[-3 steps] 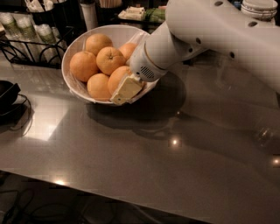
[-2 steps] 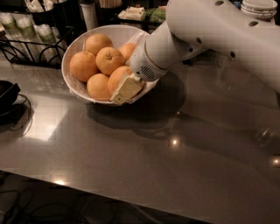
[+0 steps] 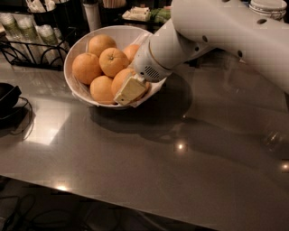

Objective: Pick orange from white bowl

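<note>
The white bowl [image 3: 68, 58] stands at the back left of the grey table, lined with white paper and filled with oranges. My gripper [image 3: 129, 90] reaches down into the bowl's front right part from the white arm [image 3: 216, 31] that comes in from the upper right. Its cream-coloured tip lies against the orange [image 3: 119, 79], which is partly hidden behind it. Smaller oranges lie beside it, one with a dark stem mark [image 3: 113, 61], one at the far left [image 3: 86, 67] and one at the front [image 3: 101, 89].
A black wire rack with cups [image 3: 27, 38] stands behind the bowl at the left. A black object with a cable [image 3: 8, 97] lies at the table's left edge. Containers line the back edge [image 3: 135, 13]. The grey table [image 3: 149, 171] stretches toward the front.
</note>
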`<state>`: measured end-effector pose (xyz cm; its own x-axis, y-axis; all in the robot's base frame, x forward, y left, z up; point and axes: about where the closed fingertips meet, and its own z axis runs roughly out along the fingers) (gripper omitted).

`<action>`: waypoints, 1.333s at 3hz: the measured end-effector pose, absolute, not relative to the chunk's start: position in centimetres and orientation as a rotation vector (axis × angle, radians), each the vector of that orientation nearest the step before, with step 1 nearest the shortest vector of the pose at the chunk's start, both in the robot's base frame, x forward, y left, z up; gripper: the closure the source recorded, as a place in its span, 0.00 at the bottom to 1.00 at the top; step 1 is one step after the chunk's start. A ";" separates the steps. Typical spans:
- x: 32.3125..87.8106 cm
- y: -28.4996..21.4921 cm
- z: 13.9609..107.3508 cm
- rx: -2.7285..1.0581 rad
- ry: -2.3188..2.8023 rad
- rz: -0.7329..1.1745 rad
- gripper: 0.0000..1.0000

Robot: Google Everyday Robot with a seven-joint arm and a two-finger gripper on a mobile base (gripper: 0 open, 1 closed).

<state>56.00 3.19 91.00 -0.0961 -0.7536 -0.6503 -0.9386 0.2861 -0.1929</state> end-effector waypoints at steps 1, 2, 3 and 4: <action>56.1 2.5 91.8 -1.476 1.871 0.412 1.00; 56.3 0.9 94.0 -1.401 1.828 0.463 1.00; 56.5 -1.1 96.0 -1.326 1.797 0.496 1.00; 57.0 -1.9 98.6 -1.306 1.735 0.518 1.00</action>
